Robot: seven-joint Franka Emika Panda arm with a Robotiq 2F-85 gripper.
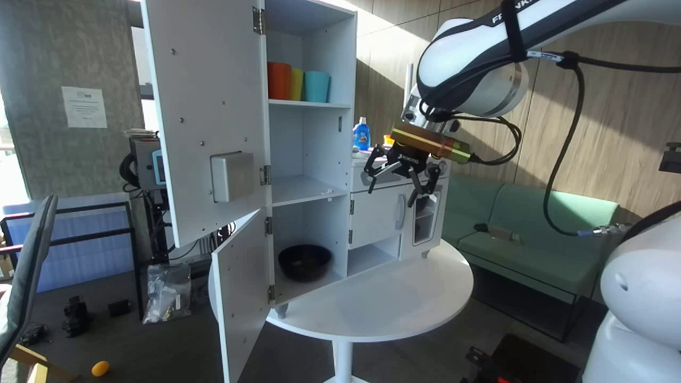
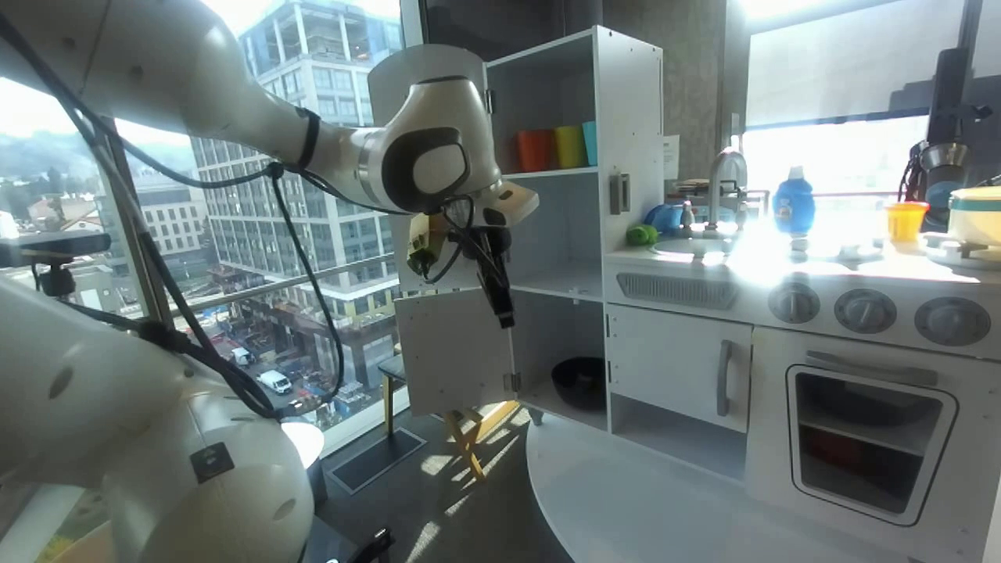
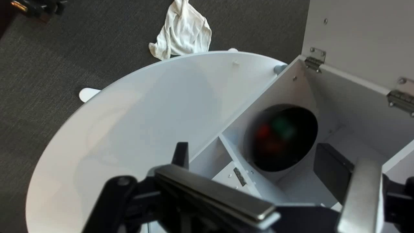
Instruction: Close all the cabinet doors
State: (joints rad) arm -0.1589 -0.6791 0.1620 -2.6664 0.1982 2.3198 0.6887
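Clearly, the upper cabinet door (image 1: 208, 113) and the lower cabinet door (image 1: 246, 292) both stand open;
the taller upper one, with its small grey panel (image 1: 234, 176), and the shorter lower one hang outward from the white cabinet (image 1: 325, 141), which stands on a round white table (image 1: 378, 314); a black bowl (image 1: 305, 262) sits low inside the cabinet; an orange cup (image 1: 279, 80), a yellow cup (image 1: 296, 85) and a blue cup (image 1: 317, 86) stand side by side higher up; the gripper (image 1: 391, 198) hangs in front of the cabinet, apart from both doors; its fingers (image 3: 333, 171) are parted wide in the wrist view.
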